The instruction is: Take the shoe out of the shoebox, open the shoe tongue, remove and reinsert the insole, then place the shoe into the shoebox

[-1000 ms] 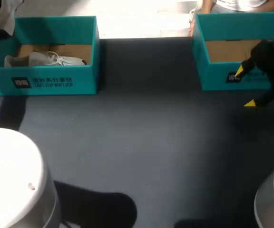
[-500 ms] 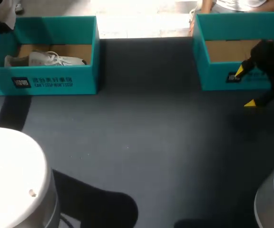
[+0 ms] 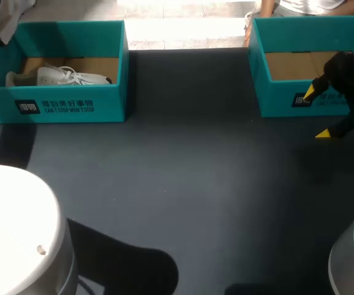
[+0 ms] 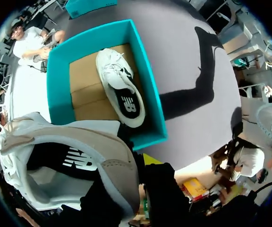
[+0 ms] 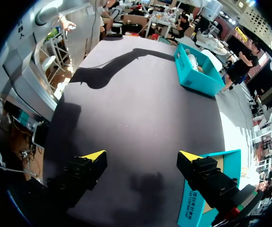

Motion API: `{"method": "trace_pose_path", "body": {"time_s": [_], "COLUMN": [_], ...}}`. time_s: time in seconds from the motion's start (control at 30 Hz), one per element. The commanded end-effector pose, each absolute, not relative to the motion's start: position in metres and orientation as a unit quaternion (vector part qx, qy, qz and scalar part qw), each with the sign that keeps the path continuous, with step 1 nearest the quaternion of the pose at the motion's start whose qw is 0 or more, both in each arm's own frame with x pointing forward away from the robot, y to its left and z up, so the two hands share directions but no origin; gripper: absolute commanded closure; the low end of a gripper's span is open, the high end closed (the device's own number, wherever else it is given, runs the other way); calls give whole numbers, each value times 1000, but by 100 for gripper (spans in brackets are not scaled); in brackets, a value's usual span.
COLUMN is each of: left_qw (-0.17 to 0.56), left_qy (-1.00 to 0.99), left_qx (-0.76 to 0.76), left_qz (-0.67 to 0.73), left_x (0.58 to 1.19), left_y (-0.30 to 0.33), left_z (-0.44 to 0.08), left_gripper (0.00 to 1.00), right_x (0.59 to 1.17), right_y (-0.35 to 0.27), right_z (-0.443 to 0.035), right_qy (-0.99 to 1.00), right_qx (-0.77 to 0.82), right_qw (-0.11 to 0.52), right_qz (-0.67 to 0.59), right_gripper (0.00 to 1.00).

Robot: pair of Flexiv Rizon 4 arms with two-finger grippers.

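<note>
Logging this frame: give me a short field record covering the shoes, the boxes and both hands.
left shoebox: teal, open, at the far left of the table
white shoe: inside the left shoebox, opening facing up
beige shoe: out of the box, in the air against the left hand; grip hidden
right shoebox: teal, open, no shoe seen inside
right hand: open, holding nothing, over the table in front of the right shoebox

L claw (image 4: 145, 165) moved sideways, held shoe (image 4: 65, 151) about as high as before
</note>
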State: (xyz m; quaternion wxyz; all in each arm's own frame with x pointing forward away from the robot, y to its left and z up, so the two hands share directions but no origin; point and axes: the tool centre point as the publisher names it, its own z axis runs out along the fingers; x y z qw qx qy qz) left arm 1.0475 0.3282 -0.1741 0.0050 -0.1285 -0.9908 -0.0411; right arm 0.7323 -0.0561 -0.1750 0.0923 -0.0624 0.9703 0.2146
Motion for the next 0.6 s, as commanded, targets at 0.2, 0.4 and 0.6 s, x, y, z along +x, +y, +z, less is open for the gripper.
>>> {"method": "trace_pose_path", "body": {"time_s": [0.2, 0.4, 0.6], "left_qw": [-6, -4, -4], "left_qy": [-780, -756, -756], "left_qx": [-600, -626, -626], "left_qz": [-178, -189, -189], "left_x": [1063, 1064, 1064], "left_y": [349, 351, 351], "left_z": [-162, -160, -160], "left_gripper": [100, 100, 100], "right_x": [734, 734, 734], "right_y": [-55, -55, -55], "right_z": [-175, -175, -175], "right_qy": [971, 971, 971], "right_qx": [-62, -62, -62], "right_qw": [91, 91, 91], "right_qz": [213, 213, 213], "right_gripper": [0, 0, 0]}}
